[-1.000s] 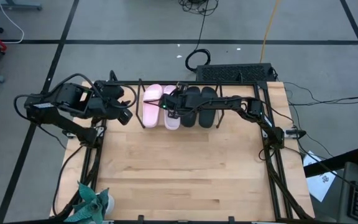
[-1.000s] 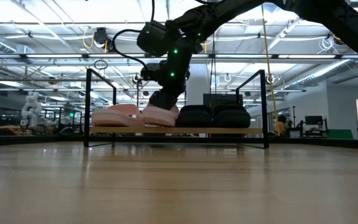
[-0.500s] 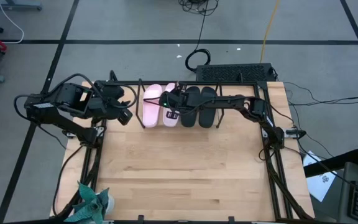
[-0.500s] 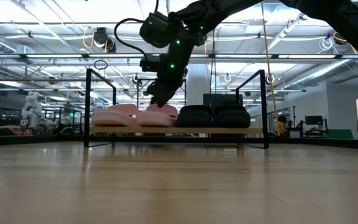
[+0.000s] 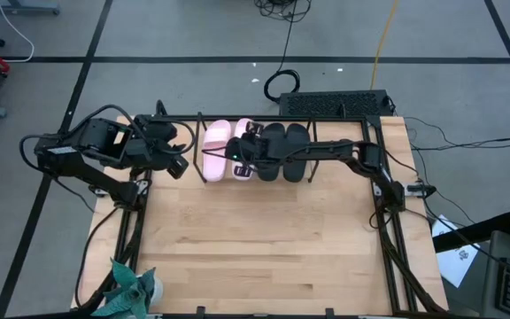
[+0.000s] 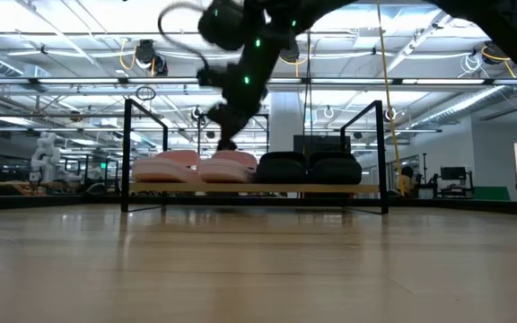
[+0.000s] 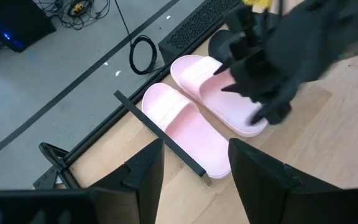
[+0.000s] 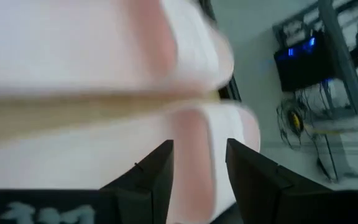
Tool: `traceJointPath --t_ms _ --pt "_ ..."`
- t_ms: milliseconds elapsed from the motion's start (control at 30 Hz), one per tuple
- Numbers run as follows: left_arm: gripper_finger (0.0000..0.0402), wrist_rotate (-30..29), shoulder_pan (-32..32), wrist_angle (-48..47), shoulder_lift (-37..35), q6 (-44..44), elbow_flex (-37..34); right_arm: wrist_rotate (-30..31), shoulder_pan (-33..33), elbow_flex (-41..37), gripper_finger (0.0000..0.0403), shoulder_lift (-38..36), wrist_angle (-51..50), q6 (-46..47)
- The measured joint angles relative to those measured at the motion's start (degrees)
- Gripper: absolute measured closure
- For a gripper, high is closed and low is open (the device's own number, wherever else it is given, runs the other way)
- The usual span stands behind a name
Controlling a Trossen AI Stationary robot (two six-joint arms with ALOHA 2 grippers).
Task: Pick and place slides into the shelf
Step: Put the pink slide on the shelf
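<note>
The shelf stands at the table's far side, its wooden board bearing all the slides sole down. Two pink slides lie on its left half, two black slides on its right half. My right gripper hovers open just above the second pink slide, apart from it; its wrist view looks past its fingers onto blurred pink. My left gripper waits open and raised at the shelf's left end, nothing between its fingers.
A black frame rims the table. A black grille lies behind the shelf on the right. A green crumpled thing sits at the near left corner. Bare wooden table spreads in front of the shelf.
My right gripper has risen from the second pink slide and tipped as it went; the slide stays lying on the shelf board beside the other pink one.
</note>
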Motion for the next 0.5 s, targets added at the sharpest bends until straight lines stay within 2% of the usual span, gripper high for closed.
traceJointPath --t_ms 300,500 --pt "0.022 0.4 0.0 0.0 0.0 -0.7 0.0 -1.7 3.9 0.1 0.0265 -6.8 -1.4 0.6" --pt "0.022 0.5 0.0 0.0 0.0 -1.6 0.0 -17.5 5.4 0.1 0.0265 -7.3 -7.4 6.8"
